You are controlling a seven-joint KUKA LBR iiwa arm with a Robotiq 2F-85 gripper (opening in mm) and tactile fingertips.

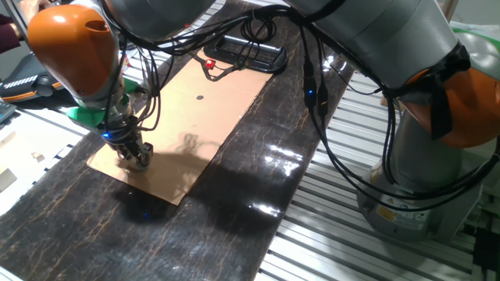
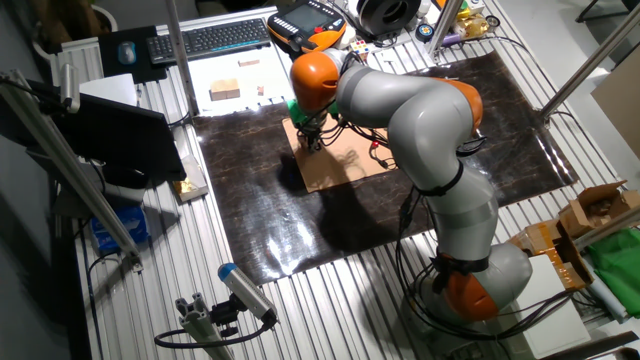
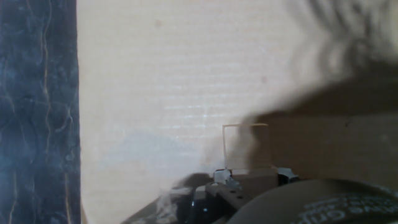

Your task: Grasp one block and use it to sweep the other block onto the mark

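A tan cardboard sheet (image 1: 195,117) lies on a dark mat (image 1: 258,179). The mark (image 1: 200,98) is a small dark dot on the cardboard's far half. My gripper (image 1: 134,154) is down at the cardboard's near left corner, far from the mark. In the hand view the gripper (image 3: 252,175) has its jaws close on either side of a pale wooden block (image 3: 247,147), which juts out past the fingertips (image 3: 221,176). The other block is hidden in all three views. In the other fixed view the gripper (image 2: 312,143) is partly hidden under the arm.
A black frame with cables (image 1: 250,53) and a small red piece (image 1: 209,64) sit at the cardboard's far end. A green object (image 1: 86,115) is on the wrist just above the gripper. The arm's base (image 1: 422,179) stands to the right. A keyboard (image 2: 210,38) and pendant (image 2: 305,25) are beyond the mat.
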